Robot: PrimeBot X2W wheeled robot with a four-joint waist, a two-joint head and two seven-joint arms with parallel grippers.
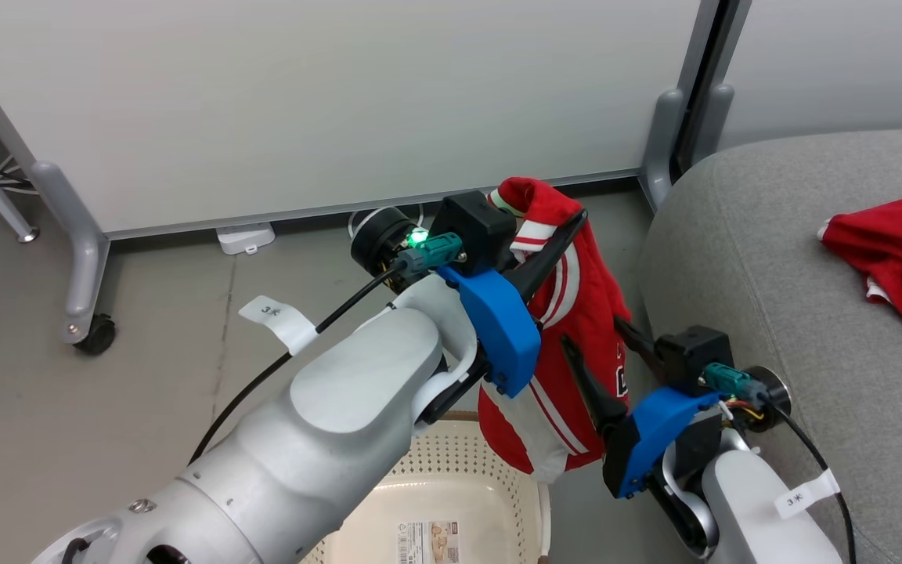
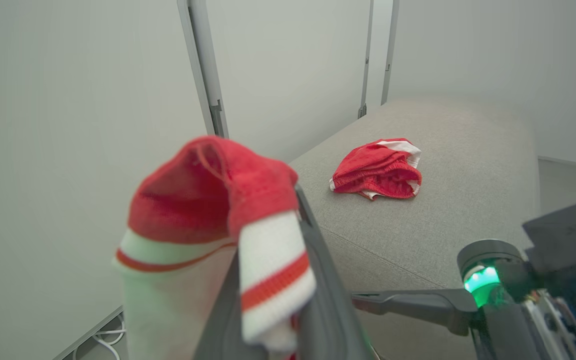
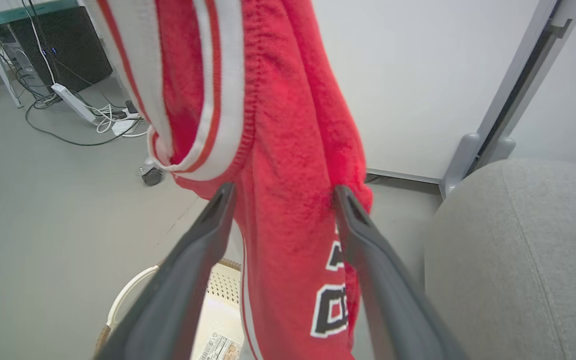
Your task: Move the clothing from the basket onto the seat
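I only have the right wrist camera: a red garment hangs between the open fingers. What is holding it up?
Observer: The left gripper is shut on the striped band at the top of the red garment.
Operator: Anything on the sofa already?
Observer: Yes, a second red garment lies crumpled on the grey seat.

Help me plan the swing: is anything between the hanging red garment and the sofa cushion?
Only the open right gripper, straddling the hanging garment on the sofa cushion side. Another red garment lies farther along it.
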